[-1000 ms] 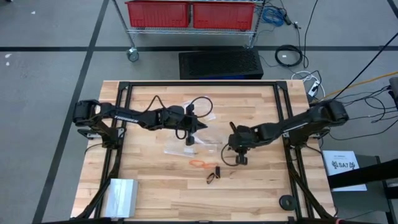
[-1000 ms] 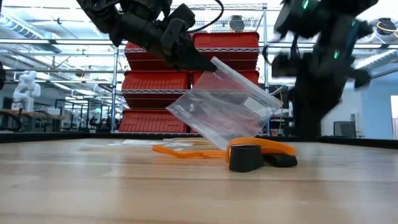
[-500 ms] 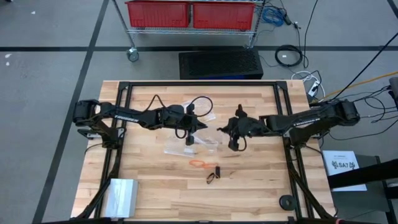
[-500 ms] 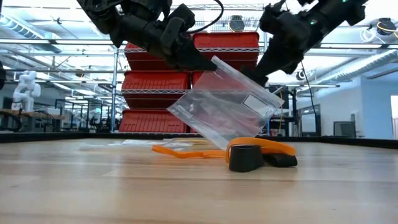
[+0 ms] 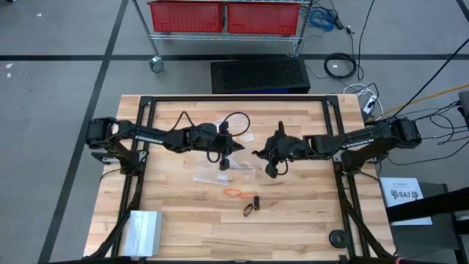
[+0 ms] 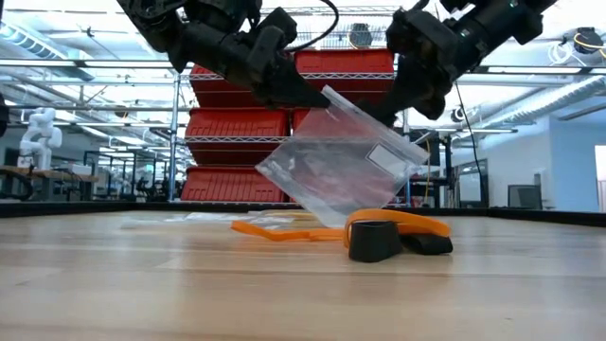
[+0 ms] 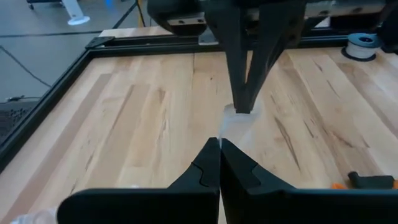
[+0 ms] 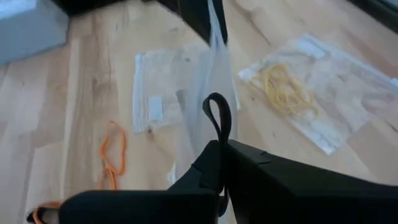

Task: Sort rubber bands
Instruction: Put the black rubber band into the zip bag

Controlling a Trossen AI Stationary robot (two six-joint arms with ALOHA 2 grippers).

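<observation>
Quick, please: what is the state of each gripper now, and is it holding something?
Left gripper: shut on the clear plastic bag.
Right gripper: shut on a black rubber band.

A black band [image 8: 219, 118] stands looped up from my right gripper [image 8: 221, 148], frame centre. An orange band [image 8: 113, 153] lies flat at left; yellowish ones [image 8: 286, 87] sit bagged, upper right.
</observation>
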